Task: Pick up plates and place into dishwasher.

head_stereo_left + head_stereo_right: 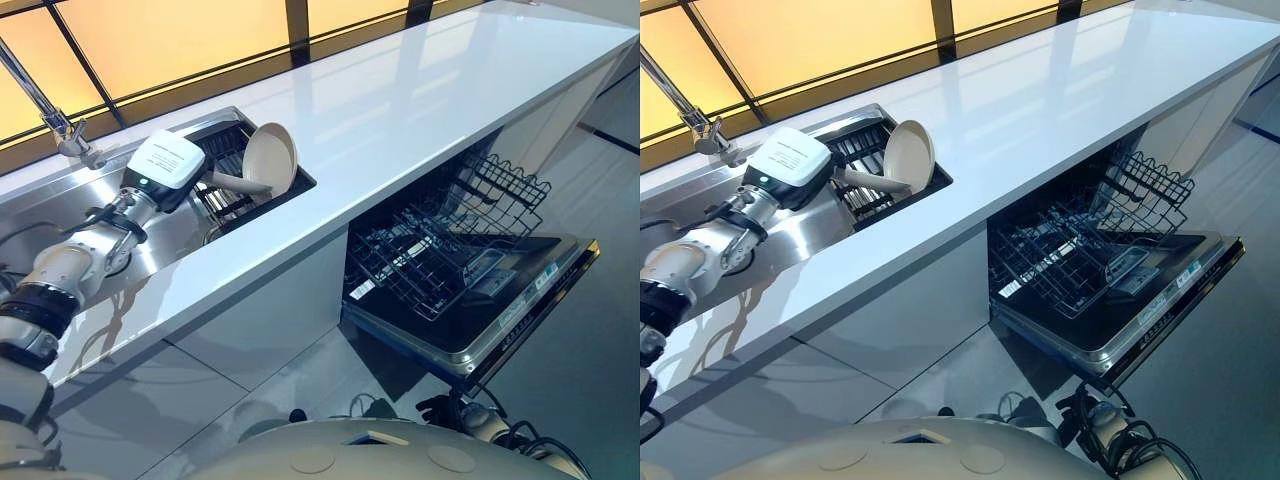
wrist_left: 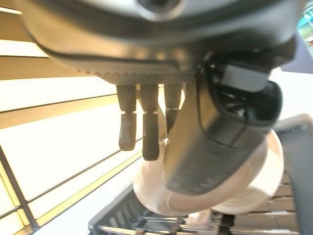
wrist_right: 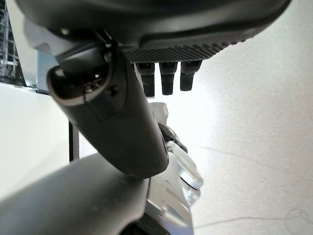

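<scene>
The left arm (image 1: 70,265) is silver-grey with black rings at its joints and a white box (image 1: 165,165) at the wrist. Each hand, left hand (image 2: 161,63) and right hand (image 3: 146,29), has dark fingers (image 2: 149,132) and a thick dark thumb (image 2: 215,142).

We see a cream plate (image 1: 271,158) standing on edge just past our left hand (image 2: 146,122), whose straight fingers hold a second plate.

- The left hand (image 1: 222,180) holds the second plate (image 1: 270,158).
- The dish rack (image 1: 225,195) sits half hidden behind them.
- The faucet (image 1: 45,105) gets cut off.
</scene>
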Tool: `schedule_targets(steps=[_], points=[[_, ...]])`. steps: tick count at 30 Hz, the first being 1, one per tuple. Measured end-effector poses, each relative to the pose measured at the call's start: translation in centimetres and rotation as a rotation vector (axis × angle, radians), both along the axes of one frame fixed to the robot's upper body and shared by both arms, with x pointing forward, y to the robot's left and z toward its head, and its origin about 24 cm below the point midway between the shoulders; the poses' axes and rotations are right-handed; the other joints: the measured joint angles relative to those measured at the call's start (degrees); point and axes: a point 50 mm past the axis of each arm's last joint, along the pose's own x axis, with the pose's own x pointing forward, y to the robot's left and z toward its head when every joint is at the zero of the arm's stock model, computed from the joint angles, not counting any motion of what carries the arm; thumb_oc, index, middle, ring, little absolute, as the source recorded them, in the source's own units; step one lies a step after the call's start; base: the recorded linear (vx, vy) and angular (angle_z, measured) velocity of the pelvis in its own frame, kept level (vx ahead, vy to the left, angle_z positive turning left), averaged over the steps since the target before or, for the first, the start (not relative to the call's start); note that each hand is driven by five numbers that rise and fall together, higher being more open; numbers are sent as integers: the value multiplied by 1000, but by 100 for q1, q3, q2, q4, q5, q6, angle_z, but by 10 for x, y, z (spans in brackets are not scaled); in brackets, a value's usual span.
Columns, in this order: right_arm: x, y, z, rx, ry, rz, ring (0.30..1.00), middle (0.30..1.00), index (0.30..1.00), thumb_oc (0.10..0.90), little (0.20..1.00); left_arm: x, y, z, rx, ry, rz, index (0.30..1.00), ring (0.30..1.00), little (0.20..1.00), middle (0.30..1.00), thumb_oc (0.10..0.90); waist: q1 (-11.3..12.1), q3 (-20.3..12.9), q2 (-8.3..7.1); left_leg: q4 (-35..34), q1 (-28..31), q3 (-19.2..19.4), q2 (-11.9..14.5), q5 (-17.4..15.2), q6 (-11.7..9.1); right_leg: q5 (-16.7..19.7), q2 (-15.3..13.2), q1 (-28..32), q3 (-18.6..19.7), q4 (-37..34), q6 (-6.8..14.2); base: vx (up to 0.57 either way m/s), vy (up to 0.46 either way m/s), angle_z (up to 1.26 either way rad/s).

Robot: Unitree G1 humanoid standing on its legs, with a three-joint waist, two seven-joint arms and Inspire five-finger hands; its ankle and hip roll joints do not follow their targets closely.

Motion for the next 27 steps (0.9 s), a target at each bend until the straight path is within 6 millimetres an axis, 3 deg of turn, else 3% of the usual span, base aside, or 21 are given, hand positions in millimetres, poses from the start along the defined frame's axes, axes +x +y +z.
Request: schedule_targets(steps=[6, 12, 18, 20, 23, 27], points=[[7, 2, 2, 34, -45, -47, 900, 900, 900, 800, 900, -4, 6, 57, -64, -177, -17, 300, 300, 200, 300, 100, 130, 38, -69, 0, -15, -66, -14, 1, 0, 0, -11, 9, -63, 0, 0, -16, -34, 5], [9, 5, 3, 113, -104, -220, 900, 900, 900, 800, 900, -12, 14, 96, -58, -293, -20, 300, 300, 200, 300, 100, 180, 41, -59, 0, -24, -138, -24, 1, 0, -1, -16, 30, -122, -1, 1, -10, -43, 6], [11, 13, 3, 223, -228, -389, 900, 900, 900, 800, 900, -17, 4, 106, -88, -321, -83, 300, 300, 200, 300, 100, 294, 48, -36, 1, -72, -188, -36, 2, -1, -1, -24, 9, -162, -1, 0, -17, -13, 4], [16, 19, 5, 224, -295, -334, 900, 900, 900, 800, 900, -20, -3, 108, -88, -331, -108, 300, 300, 200, 300, 100, 296, 73, 5, 1, -90, -192, -53, 9, 11, -1, -36, -10, -165, 0, 1, -66, 42, 4], [35, 35, 24, 239, -466, -167, 900, 900, 900, 800, 900, -26, -11, 115, -122, -359, -149, 300, 300, 200, 300, 100, 261, 138, 113, 1, -108, -174, -72, 16, 24, 13, -58, -25, -167, 0, 27, -71, 22, -1], [75, 74, 67, 390, -718, -5, 900, 900, 900, 800, 900, -34, -1, 118, -154, -401, -124, 300, 300, 200, 300, 100, 17, 154, 235, 1, -121, -132, -69, -1, 1, 18, -58, -50, -134, 1, 34, -45, 7, -4]])
